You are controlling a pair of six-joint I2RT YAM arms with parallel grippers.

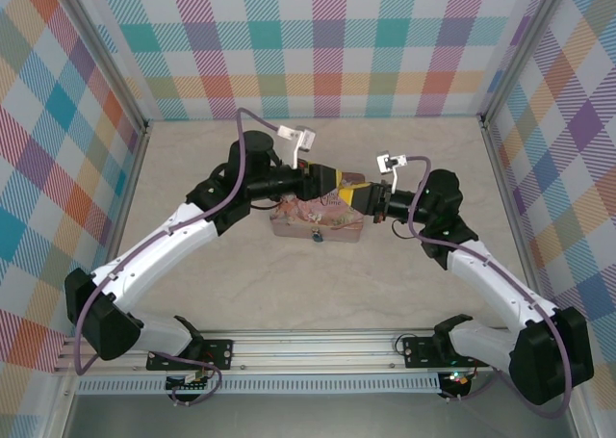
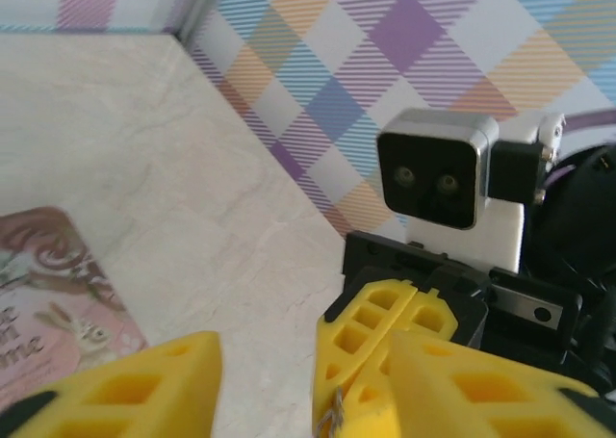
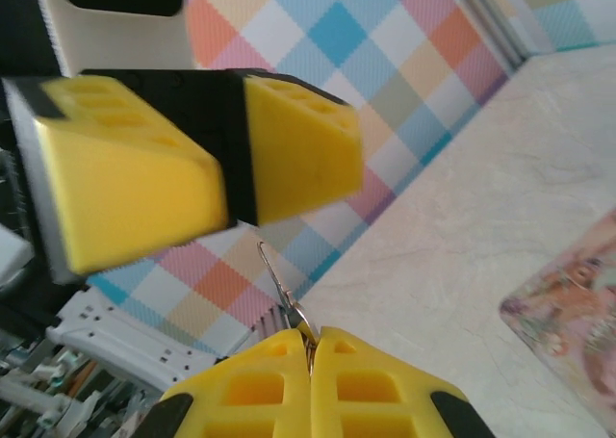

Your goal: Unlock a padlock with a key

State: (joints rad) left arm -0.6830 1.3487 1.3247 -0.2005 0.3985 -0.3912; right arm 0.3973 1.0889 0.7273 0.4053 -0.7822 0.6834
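The pink tin [image 1: 306,224] lay on the tabletop [image 1: 241,284], and the two arms met just above its far right corner. The left hand [image 1: 329,170] reached in from the tin's left, the right hand [image 1: 367,205] from its right, and their yellow tips stood nearly touching over that corner. In the left wrist view the left hand's fingers [image 2: 144,388] stood apart. The tips of the right hand sat in the gap between them, and nothing was gripped by the left hand itself. The right hand's fingers [image 3: 361,385] were pressed together and clamped on the key [image 3: 280,282]. Its thin grey metal stuck out from the seam between them and pointed up toward the underside of the left hand. Whether the key touched the left hand could not be told. The same sliver of metal showed at the right hand's tip in the left wrist view, with the tin's pictured lid low and to the left. The padlock [image 1: 316,236], small and blue, lay at the middle of the tin's near edge, apart from both hands. Whether it rested on the lid or on the tabletop against the tin could not be told. From the right wrist, a corner of the tin showed on the tabletop below and to the right.
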